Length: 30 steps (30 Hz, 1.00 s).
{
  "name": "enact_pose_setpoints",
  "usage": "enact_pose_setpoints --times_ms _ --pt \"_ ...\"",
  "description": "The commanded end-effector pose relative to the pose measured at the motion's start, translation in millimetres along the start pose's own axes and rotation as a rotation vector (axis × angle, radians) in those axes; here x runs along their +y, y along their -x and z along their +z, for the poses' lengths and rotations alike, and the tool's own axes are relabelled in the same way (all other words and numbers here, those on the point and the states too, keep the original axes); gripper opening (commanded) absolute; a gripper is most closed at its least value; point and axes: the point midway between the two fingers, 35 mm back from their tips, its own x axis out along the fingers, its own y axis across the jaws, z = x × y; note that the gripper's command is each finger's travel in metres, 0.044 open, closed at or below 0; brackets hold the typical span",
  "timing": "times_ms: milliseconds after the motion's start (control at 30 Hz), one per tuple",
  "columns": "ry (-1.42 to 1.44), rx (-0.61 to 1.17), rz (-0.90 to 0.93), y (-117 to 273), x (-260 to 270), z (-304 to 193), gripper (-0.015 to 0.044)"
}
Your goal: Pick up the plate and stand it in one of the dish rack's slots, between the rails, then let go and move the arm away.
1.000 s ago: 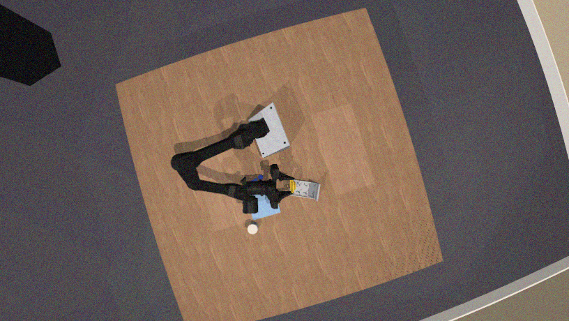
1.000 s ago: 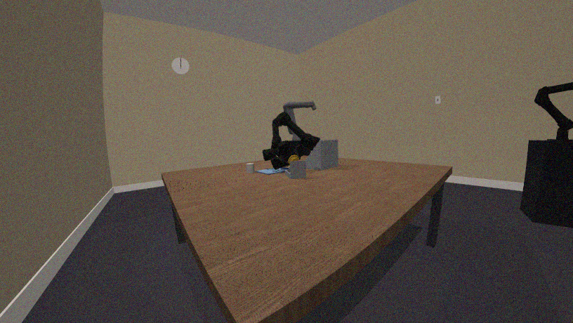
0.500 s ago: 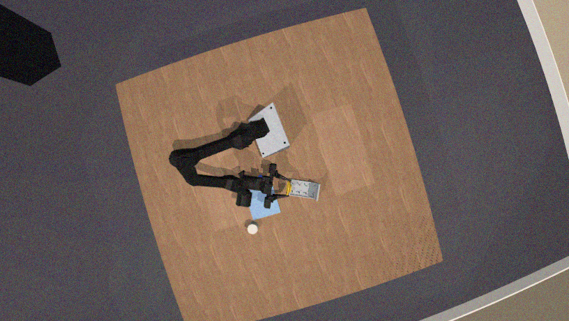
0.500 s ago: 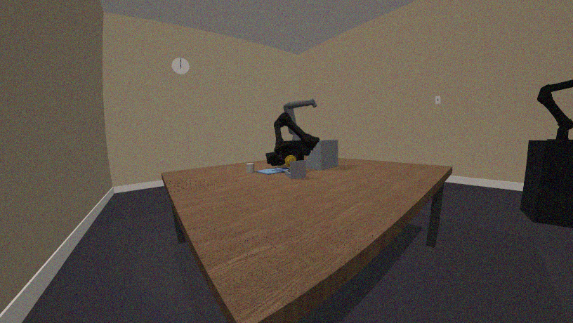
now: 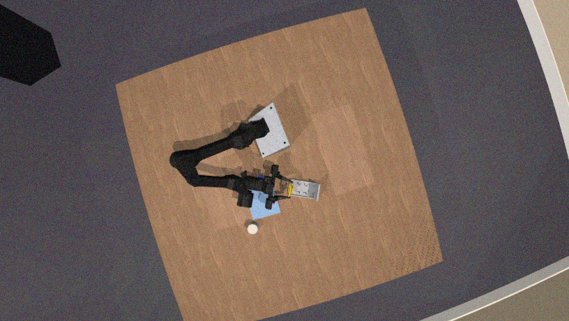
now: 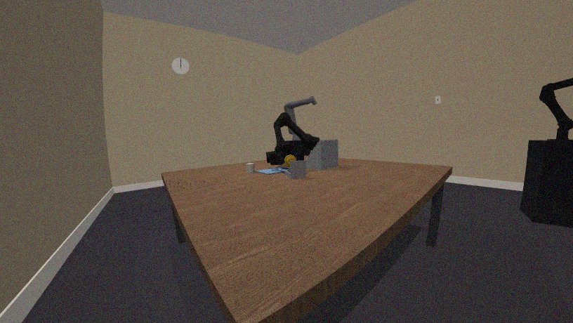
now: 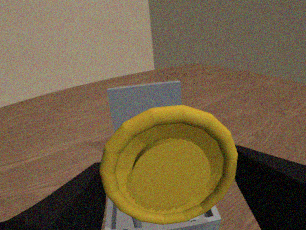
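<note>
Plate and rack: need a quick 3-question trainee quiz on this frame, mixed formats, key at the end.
1. True or false: the yellow plate lies flat on the table.
2. In the top view, which end of the dish rack is the plate at? A) the end nearest the arm B) the far end C) beside the rack, on the blue mat
3. Fill in: the end effector is shut on the ____.

Key:
1. False. It stands on edge, its hollow face toward the wrist camera, above the rack.
2. A.
3. Plate; it has not been let go.
</note>
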Motion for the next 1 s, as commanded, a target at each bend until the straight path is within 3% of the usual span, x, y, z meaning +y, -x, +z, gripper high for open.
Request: enact_pose_setpoints --times_ms 0,967 --pt "-0.019 0.002 0.011 -5.6 4.4 -1.5 0.0" --pt "0.021 -0.003 -0.011 -31.4 6.3 -0.9 0.0"
